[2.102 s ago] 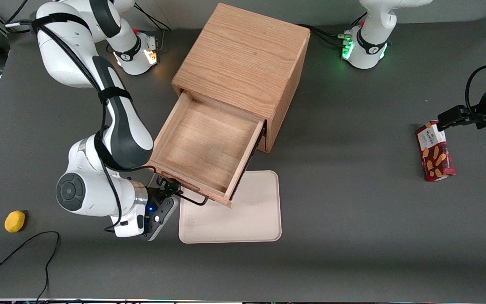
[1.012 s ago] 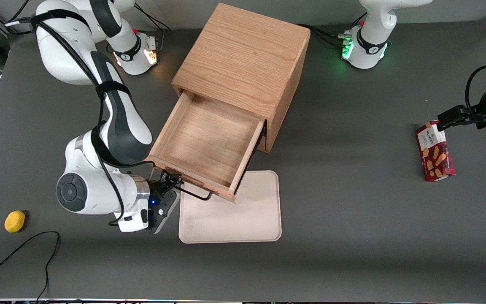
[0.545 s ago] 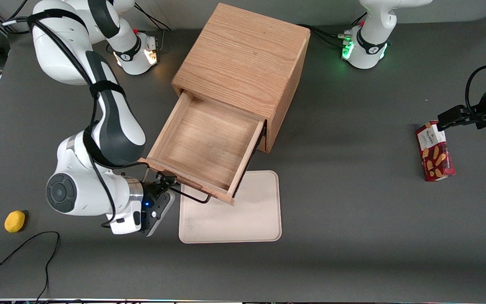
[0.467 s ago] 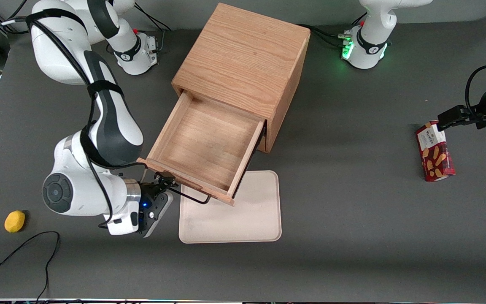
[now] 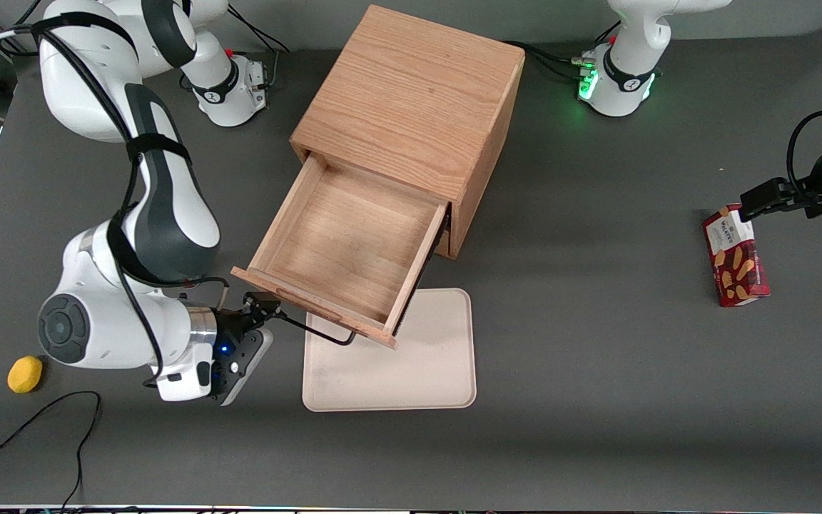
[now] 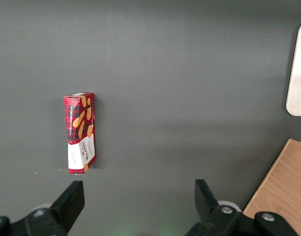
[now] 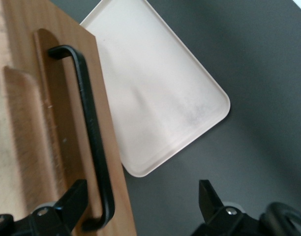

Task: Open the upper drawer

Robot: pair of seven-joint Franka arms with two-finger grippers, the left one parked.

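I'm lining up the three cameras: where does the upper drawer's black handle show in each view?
Front view: the handle runs along the upper drawer front, above the beige tray, with the open gripper at its end.
Right wrist view: the handle lies against the drawer front.
Left wrist view: not in it.
Shared landmark: the tray.

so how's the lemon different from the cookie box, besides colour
The lemon is small, rounded, plain yellow, toward the working arm's end near the gripper, which hangs open by the upper drawer handle. The cookie box is bigger, flat-sided, red with printed biscuits, toward the parked arm's end. Both lie on the table.
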